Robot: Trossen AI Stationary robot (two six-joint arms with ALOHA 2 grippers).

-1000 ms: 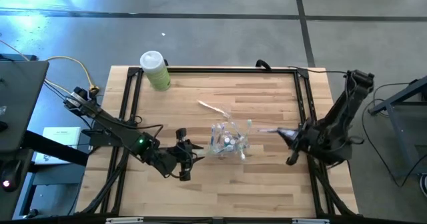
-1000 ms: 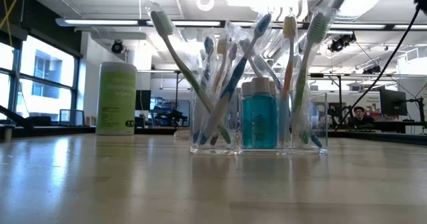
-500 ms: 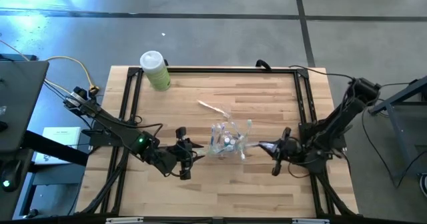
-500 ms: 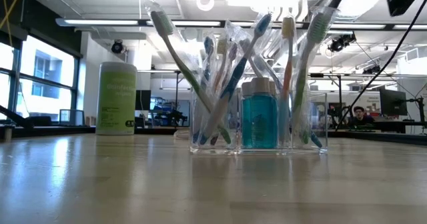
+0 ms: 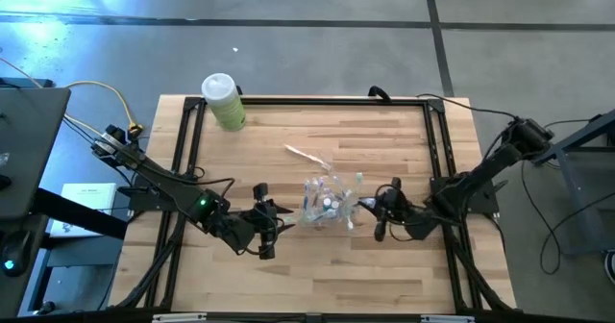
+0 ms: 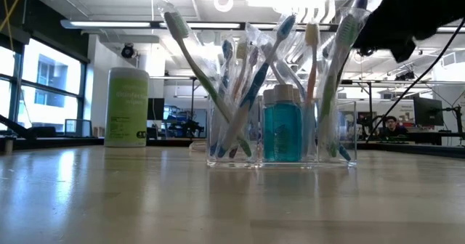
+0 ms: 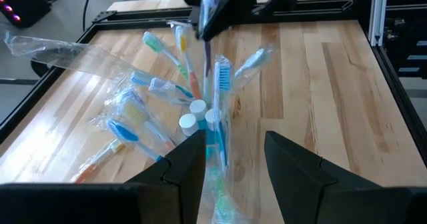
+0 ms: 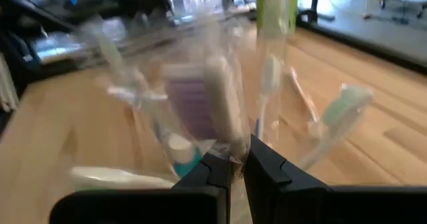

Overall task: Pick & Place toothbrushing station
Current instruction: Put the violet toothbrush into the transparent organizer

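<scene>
the clear organizer (image 5: 330, 206) of wrapped toothbrushes (image 6: 251, 84) stands mid-table. the right gripper (image 5: 377, 208), fingers pinched on a wrapped toothbrush (image 8: 200, 104), hangs just beside it (the left gripper (image 5: 272, 229) waits opposite, fingers apart).

overhead, table-level and both close wrist cameras all share the toothbrush holder (image 5: 330, 203).
</scene>
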